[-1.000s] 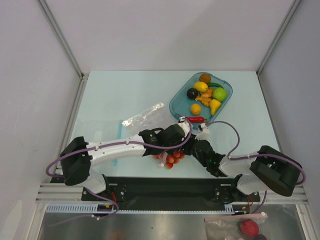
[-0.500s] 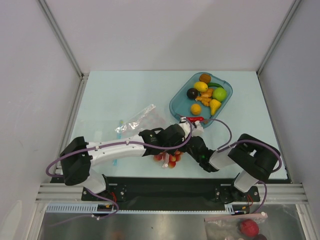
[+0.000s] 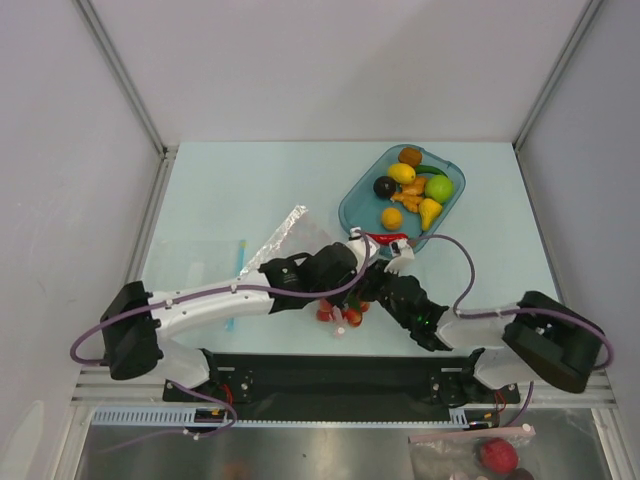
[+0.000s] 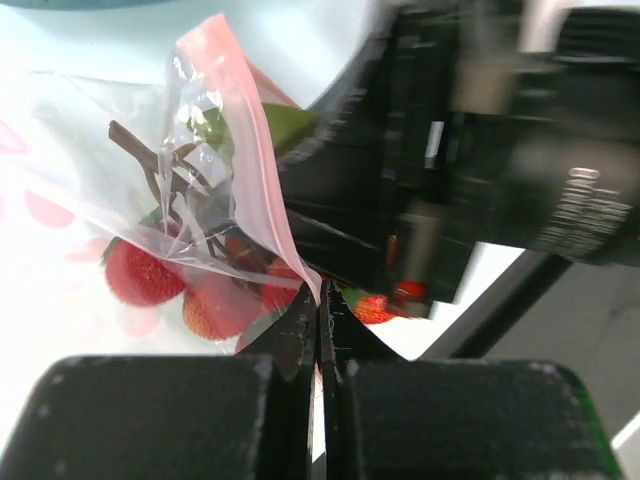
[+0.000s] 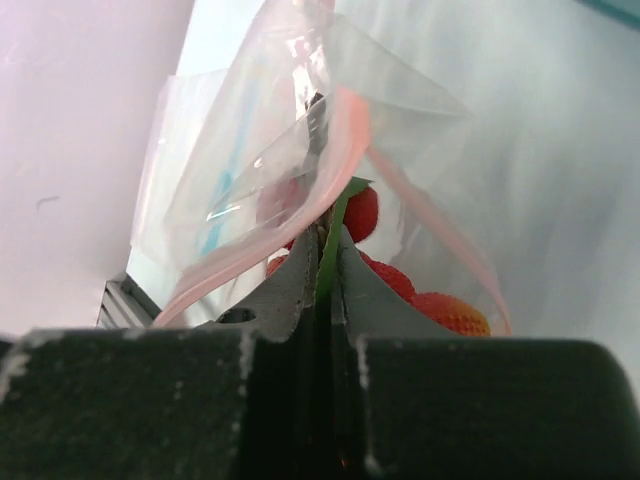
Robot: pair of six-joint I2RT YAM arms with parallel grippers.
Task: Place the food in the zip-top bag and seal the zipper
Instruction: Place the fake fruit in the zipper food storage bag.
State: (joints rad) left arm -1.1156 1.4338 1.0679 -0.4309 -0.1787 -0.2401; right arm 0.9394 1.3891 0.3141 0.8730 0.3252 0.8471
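We see the left gripper point(image 4: 320, 318) pinched together on the thin pink zipper strip point(image 4: 258, 160) of the clear crinkly plastic bag point(image 4: 120, 190). The right gripper point(image 5: 322, 262) is clamped on a green leaf in that bag. Little red balls point(image 4: 140, 275) sit inside. Other glossy toy fruits point(image 3: 402, 173) lie in the teal plastic tray point(image 3: 362, 200) on the bench point(image 3: 220, 190).

- A pale mint-green tabletop point(image 3: 250, 190) filled the middle of the frame.
- A teal oval plastic tray point(image 3: 358, 205) sat right of centre.
- A flat clear plastic sleeve point(image 3: 195, 262) with a light-blue stick point(image 3: 241, 252) lay at left.
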